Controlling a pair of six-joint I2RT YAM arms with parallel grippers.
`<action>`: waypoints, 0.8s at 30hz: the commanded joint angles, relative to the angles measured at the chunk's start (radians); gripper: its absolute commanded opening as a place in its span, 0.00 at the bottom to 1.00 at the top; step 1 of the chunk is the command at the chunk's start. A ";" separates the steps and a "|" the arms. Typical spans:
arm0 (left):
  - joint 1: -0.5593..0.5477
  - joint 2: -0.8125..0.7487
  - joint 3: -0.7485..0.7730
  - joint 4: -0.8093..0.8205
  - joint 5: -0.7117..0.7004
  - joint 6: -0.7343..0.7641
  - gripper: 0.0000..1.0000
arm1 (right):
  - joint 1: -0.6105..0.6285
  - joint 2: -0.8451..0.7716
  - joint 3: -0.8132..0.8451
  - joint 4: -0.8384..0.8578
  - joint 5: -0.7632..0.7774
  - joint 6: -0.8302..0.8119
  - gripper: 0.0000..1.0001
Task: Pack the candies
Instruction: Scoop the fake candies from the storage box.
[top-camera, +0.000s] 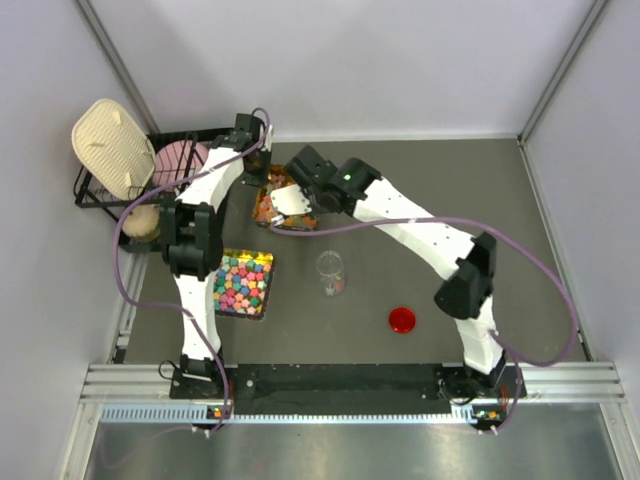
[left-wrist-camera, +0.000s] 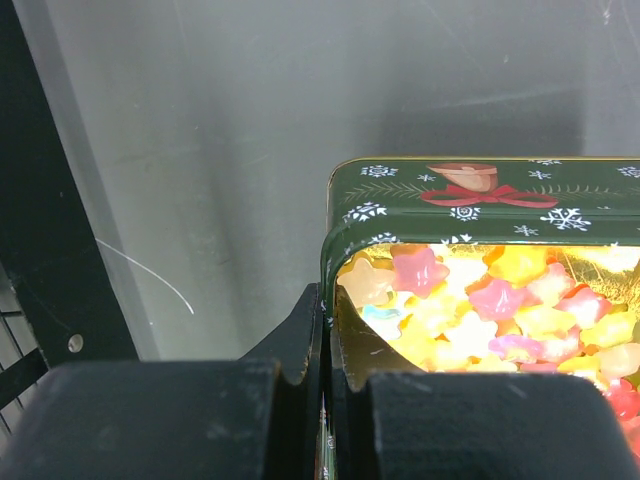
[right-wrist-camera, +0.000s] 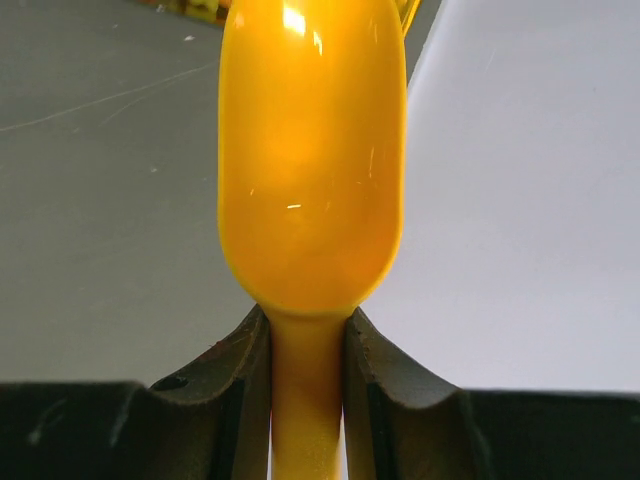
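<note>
The left hand (left-wrist-camera: 322, 340) is closed on the wall of a dark green metal tin (left-wrist-camera: 480, 195) printed with white snowflakes and a red bow. One finger stands outside the wall and the other inside, so the wall is pinched between them. This grip probably serves to hold the tin in its place on the grey tabletop (top-camera: 450, 170) while the other arm works in it.

The small star-shaped candies (left-wrist-camera: 480, 310), in yellow, orange, pink and pale green, lie inside this tin, on its golden bottom, just beside the inner finger. In the top view the tin sits toward the back of the tabletop, just left of its middle.

The right hand (right-wrist-camera: 307, 350) is closed on the thin handle of an orange-yellow plastic spoon (right-wrist-camera: 310, 170), whose rounded bowl points away from the wrist. In the top view this hand is over the right edge of the tin, so it seems the spoon is meant to scoop the candies. Whether any candy is now in the spoon cannot be told, because only its smooth back shows.

A clear round jar (top-camera: 331, 270) stands open near the middle of the tabletop, and a red round lid (top-camera: 403, 320) lies apart from it on the right. Probably the jar is where the candies should go. A tray of larger bright candies (top-camera: 243, 283) lies near the left arm, apart from both hands.
</note>
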 joint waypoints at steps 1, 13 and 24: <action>-0.016 -0.109 0.002 0.067 -0.001 -0.033 0.00 | -0.016 0.107 0.140 0.025 0.089 -0.091 0.00; -0.050 -0.178 -0.079 0.116 -0.082 -0.040 0.00 | -0.034 0.258 0.198 0.100 0.190 -0.168 0.00; -0.078 -0.206 -0.104 0.129 -0.081 -0.047 0.00 | -0.036 0.318 0.185 0.157 0.198 -0.212 0.00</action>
